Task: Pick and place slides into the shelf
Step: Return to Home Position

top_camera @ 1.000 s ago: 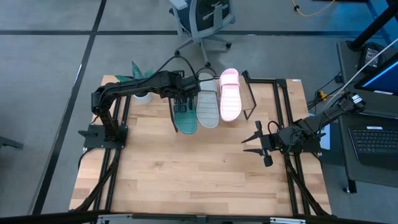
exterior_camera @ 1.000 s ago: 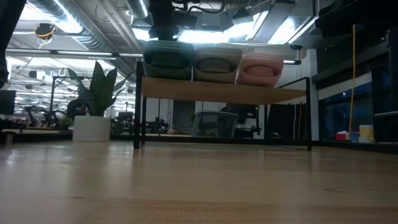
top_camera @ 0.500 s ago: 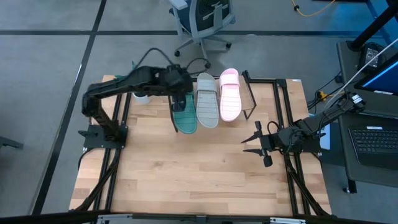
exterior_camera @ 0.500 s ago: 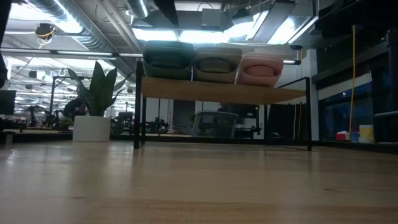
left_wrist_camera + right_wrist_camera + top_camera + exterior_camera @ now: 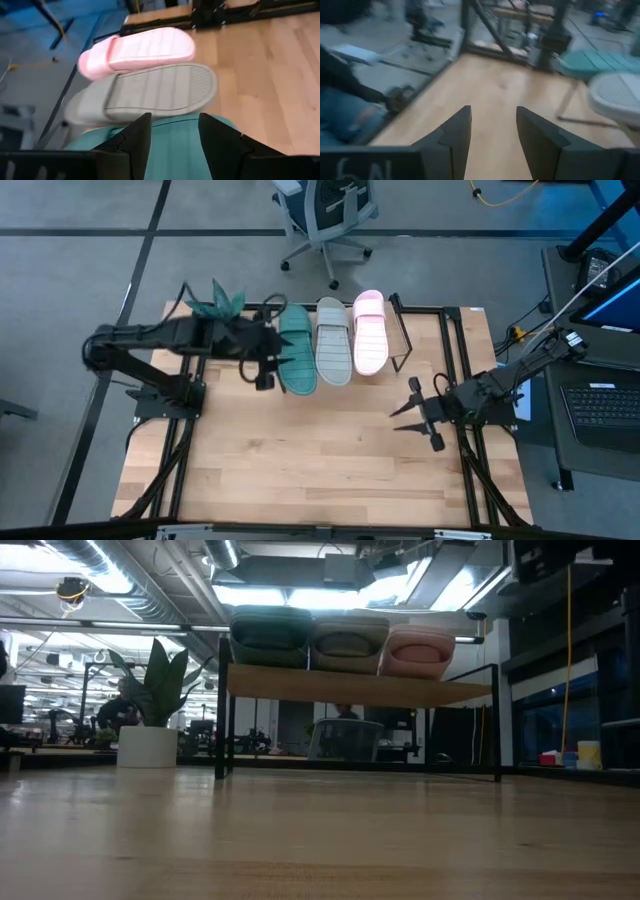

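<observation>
Three slides lie side by side, straps up, on the slanted shelf board (image 5: 350,688) at the table's far side: teal (image 5: 297,360), grey (image 5: 333,342) and pink (image 5: 370,330). In the low view their ends line up along the board: teal (image 5: 270,635), grey (image 5: 348,640), pink (image 5: 420,648). My left gripper (image 5: 265,368) is open, just left of the teal slide; in its wrist view the teal slide (image 5: 175,150) shows between and beyond the fingers. My right gripper (image 5: 405,402) waits open over the table's right side.
A potted plant (image 5: 222,305) stands at the table's far left corner, close behind my left arm. The shelf's black wire frame (image 5: 402,340) rises right of the pink slide. An office chair (image 5: 325,215) stands beyond the far edge. Bare tabletop (image 5: 320,460) fills the near half.
My left gripper has risen and is still close by the teal slide. It has left the low view. The three slides stay where they were on the shelf.
</observation>
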### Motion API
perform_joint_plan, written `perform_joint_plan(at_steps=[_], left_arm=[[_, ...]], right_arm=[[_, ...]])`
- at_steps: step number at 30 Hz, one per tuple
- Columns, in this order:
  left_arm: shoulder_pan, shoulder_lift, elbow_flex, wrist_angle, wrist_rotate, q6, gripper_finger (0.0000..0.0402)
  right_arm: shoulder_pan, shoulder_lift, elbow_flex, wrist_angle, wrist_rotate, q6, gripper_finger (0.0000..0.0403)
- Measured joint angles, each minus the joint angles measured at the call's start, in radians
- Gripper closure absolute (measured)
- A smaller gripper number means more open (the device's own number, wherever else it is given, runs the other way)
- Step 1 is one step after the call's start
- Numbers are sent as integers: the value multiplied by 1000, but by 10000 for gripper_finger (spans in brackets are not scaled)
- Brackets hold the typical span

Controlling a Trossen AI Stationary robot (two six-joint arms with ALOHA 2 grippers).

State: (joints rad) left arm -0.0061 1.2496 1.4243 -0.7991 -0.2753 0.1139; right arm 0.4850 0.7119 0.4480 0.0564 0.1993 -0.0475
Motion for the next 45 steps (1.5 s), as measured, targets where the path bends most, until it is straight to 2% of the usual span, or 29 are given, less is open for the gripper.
perform_joint_plan(at_steps=[3, 6, 13, 19, 25, 32, 37, 42, 45], left_arm=[[-39, -91, -206, 186, -2, 0, 245], [-60, -189, -357, 304, -2, -6, 245], [-37, -456, -552, 448, -55, -13, 245], [-37, -638, -767, 594, 2, -26, 245], [-31, -774, -977, 705, -23, -51, 245], [-32, -910, -1268, 1041, 6, -82, 245], [-33, -938, -1335, 1086, 1, -97, 245], [-32, -938, -1369, 1090, -13, -102, 245], [-16, -938, -1409, 1158, -51, -76, 245]], right_arm=[[0, -30, 3, 8, -36, 4, 244], [0, -83, 27, -28, -36, 13, 244], [0, -230, 97, -166, -36, -41, 244], [0, -297, 69, -250, -35, -61, 244], [0, -319, -54, -166, -35, -9, 244], [0, -322, -309, 222, -103, -30, 244], [0, -322, -349, 252, -105, 20, 244], [-1, -323, -349, 263, -106, -71, 244], [-1, -335, -349, 263, -107, -116, 244]])
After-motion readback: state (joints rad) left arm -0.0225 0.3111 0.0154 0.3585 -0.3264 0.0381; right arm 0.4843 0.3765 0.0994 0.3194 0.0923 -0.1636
